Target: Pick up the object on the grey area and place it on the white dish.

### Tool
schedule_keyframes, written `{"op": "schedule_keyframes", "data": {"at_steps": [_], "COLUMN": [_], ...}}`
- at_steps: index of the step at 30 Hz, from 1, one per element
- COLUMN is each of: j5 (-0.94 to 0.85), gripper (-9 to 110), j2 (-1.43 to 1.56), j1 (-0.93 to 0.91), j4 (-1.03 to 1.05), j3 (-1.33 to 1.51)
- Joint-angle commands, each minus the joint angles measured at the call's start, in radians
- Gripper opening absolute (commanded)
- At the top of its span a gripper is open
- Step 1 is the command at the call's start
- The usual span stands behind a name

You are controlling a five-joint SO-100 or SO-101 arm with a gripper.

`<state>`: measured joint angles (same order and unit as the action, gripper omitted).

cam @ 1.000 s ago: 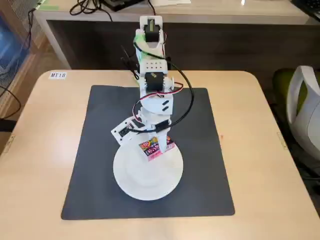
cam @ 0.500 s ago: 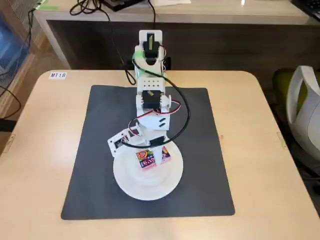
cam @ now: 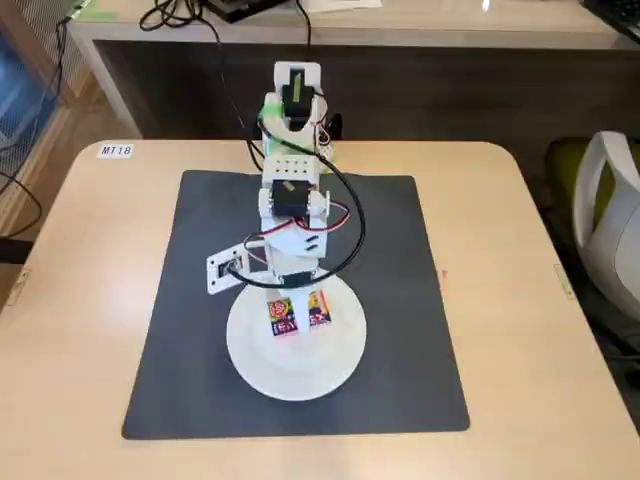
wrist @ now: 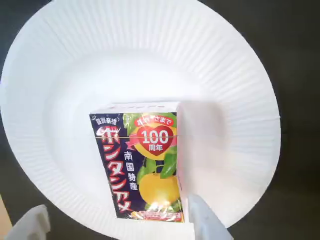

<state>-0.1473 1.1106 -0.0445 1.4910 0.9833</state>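
The object, a small box printed in yellow, red and dark colours, lies flat on the white dish, slightly below its centre in the wrist view. In the fixed view the object shows on the upper part of the white dish, which sits on the grey area. My gripper hangs just over the box. In the wrist view my gripper is open: the right fingertip stands by the box's lower right corner and the left fingertip is well apart from it.
The mat lies on a beige table with a label "MT18" at its far left corner. A white and green chair stands off the right side. A desk with cables runs behind the arm's base.
The arm swung slightly left and came down, carrying the tilted box over the plate. The box now lies flat on the plate and the jaws have opened off it.
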Motion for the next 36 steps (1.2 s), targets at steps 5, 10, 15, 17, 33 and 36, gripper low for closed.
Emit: {"op": "schedule_keyframes", "data": {"at_steps": [5,10,15,17,33,36], "j5": [0.218,0.314,0.374,0.396,0.244,0.222], "gripper": [0,0,0,0,0,0], "j2": [0.281,0.480,0.782,0.965,1.911,2.014], "j1": [-0.025,-0.017,-0.026,-0.035,-0.041,-0.038], "j4": [0.075,0.114,0.034,-0.086,-0.561,-0.558], "j3": [-0.049,0.000,0.261,0.472,1.698,1.813]}}
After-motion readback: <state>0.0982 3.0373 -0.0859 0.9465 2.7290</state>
